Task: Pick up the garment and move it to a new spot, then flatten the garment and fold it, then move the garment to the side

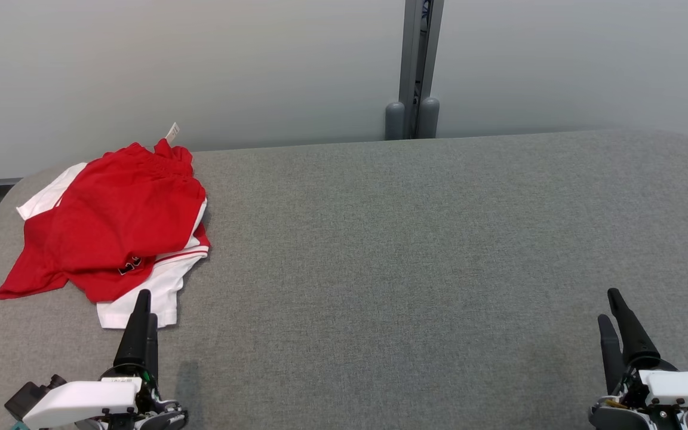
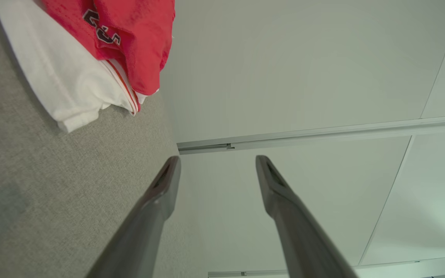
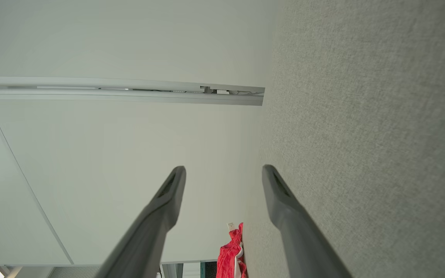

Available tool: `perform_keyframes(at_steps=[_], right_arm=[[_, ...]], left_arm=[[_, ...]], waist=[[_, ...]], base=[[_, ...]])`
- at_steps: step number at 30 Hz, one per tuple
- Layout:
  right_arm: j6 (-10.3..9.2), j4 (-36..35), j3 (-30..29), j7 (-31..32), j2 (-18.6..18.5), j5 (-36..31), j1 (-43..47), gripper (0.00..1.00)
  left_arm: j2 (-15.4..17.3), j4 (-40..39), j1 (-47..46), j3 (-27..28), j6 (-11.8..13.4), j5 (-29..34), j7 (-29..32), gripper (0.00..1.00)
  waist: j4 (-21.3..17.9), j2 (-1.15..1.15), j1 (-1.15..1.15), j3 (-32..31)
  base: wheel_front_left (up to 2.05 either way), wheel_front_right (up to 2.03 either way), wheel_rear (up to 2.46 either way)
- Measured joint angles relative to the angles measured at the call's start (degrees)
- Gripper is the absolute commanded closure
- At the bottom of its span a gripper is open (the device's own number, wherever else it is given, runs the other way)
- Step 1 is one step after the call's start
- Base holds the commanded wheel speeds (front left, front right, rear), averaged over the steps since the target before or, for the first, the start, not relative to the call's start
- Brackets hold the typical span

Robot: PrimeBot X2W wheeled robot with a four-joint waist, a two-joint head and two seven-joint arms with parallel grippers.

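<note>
Crumpled red-and-white fabric garment (image 1: 111, 221) sat at far-left corner of grey cloth-covered table (image 1: 409, 251); left gripper (image 1: 146, 307) hovered just short of its white hem, jaws spread wide, nothing held; heap lay ahead of those fingers, slightly leftward; bunched, no sure long axis; right gripper (image 1: 609, 306) equally wide and unladen, well apart across table; left arm plainly nearer, likely picker; grey metal post (image 1: 417, 65) behind far edge, well away; nothing stood between fingers and cloth.

Grey table (image 1: 380, 239) (cloth-covered) meets pale wall (image 1: 200, 60).
</note>
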Motion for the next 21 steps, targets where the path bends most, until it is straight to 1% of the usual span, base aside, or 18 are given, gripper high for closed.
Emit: perform_keyframes(at_steps=[11,21], right_arm=[[0.00,-2.7,0.1,-3.1,-0.1,-9.4,0.4,0.00],[0.00,-6.3,0.3,-5.7,-0.2,-20.0,0.7,0.00]], left_arm=[[0.2,-3.6,0.0,-2.2,1.9,9.6,-3.2,0.00],[0.2,-6.4,0.0,-4.7,3.7,21.0,-5.7,0.00]], waist=[[0.0,0.00,0.00,0.1],[0.1,0.00,0.00,0.1]], base=[[0.00,0.00,0.00],[0.00,0.00,0.00]])
